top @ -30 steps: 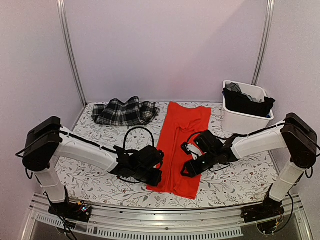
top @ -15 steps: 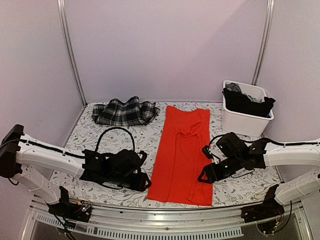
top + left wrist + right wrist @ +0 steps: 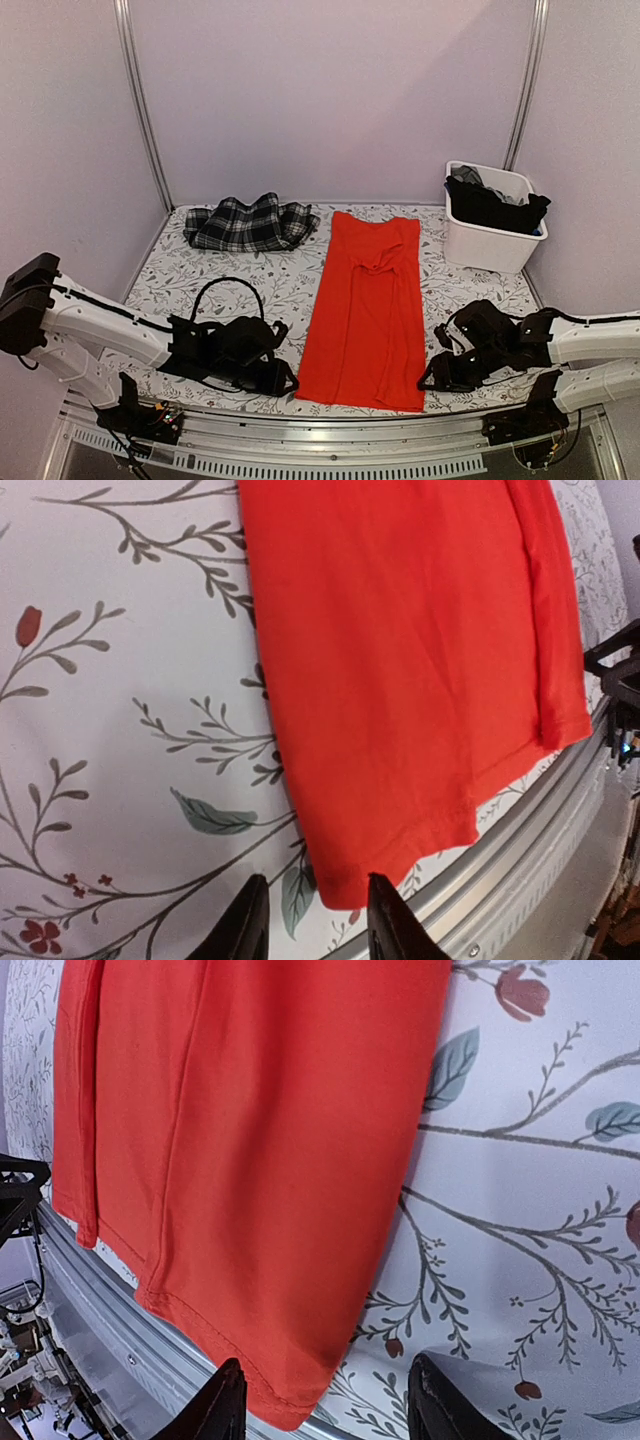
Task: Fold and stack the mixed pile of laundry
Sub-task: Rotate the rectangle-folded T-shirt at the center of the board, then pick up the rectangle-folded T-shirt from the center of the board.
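Garment [image 3: 365, 305], orange-red, lies flat as a long narrow strip.

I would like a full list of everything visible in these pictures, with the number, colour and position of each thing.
orange-red garment: one, bright orange-red, laid flat lengthwise in the middle of the table
plaid garment: one, black and white, bunched at the far left
dark clothes: a heap, number unclear, black and grey, inside the bin
bin: one, white, at the far right
tablecloth: one, white with a floral print, covering the table
rail: one, silver metal, along the near edge
left gripper: one, black, open, at the orange-red garment's near left corner
right gripper: one, black, open, at its near right corner
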Controlling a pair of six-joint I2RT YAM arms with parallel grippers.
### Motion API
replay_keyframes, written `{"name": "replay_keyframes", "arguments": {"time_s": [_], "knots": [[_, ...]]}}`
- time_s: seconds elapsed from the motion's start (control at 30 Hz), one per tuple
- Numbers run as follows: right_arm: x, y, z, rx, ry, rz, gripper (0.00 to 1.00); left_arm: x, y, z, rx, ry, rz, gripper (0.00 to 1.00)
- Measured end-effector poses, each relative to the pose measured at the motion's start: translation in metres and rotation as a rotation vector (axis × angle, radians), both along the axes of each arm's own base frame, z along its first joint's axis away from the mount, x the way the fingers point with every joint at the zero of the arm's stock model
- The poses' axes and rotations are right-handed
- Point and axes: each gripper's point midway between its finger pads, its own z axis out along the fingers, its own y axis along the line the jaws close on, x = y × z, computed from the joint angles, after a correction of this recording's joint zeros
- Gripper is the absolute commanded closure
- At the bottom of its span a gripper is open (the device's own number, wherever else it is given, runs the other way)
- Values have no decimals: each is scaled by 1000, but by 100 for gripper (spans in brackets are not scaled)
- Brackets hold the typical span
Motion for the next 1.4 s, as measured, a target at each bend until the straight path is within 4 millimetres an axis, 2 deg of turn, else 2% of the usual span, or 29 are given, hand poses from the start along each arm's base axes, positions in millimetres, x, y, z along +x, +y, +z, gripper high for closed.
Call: {"name": "replay_keyframes", "arguments": {"time_s": [0.2,0.5,0.8,0.9,0.97,1.07,1.1,1.4], "knots": [[-7,13,-3,47,23,-2,51,-5,-11,-7,-28,43,-18,69],[-24,46,-3,104,49,71,48,-11,-19,-11,-44,85,-36,64],[-42,45,-2,106,85,64,48,-11,-28,-11,-65,104,-37,67],[-44,46,-5,99,98,59,59,-12,-28,-11,-64,107,-35,74],[-45,49,-8,90,105,62,71,-12,-27,-12,-61,110,-32,83],[-46,50,-11,75,106,63,96,-14,-26,-15,-53,114,-41,97],[-46,50,-12,73,103,64,100,-15,-26,-15,-53,116,-45,100],[-59,41,-13,2,61,122,100,-32,-34,-11,-54,112,-139,100]]}}
